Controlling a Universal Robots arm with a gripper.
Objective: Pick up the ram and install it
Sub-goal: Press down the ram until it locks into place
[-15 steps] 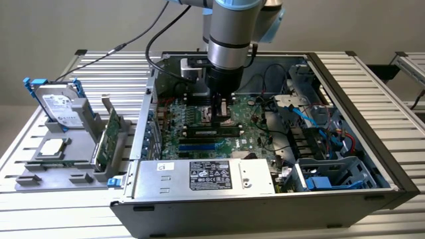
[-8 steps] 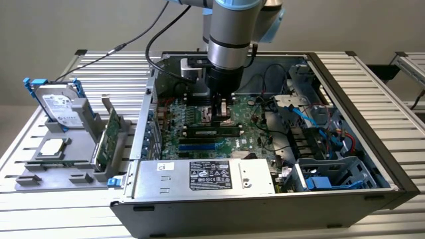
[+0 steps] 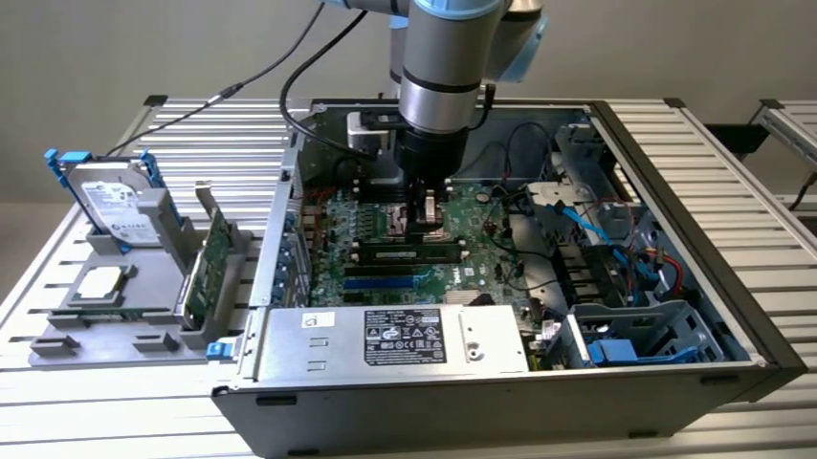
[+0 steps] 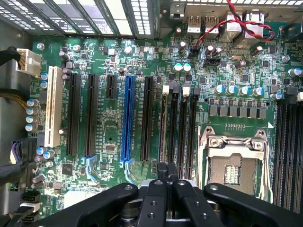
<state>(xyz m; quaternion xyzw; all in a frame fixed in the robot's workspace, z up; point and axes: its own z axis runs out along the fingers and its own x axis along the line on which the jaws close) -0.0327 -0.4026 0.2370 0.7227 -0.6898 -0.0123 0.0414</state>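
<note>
The ram (image 3: 209, 260), a long thin stick with a pale label, stands on edge in a memory slot inside the computer case. My gripper (image 3: 430, 212) hangs inside the open case, low over the green motherboard (image 3: 342, 251) and right by the ram. In the wrist view its black fingers (image 4: 158, 189) are pressed together with nothing visible between them. The gripper (image 4: 166, 168) is above the black memory slots (image 4: 182, 127), beside the open processor socket (image 4: 233, 163).
A silver hard drive (image 3: 113, 203) in a blue frame and a square chip (image 3: 102, 283) sit in a grey holder on the table. Inside the case are a silver power supply (image 3: 402, 337), blue cables (image 3: 581, 215) and a drive cage (image 3: 638, 335). The case walls (image 3: 715, 239) surround the arm.
</note>
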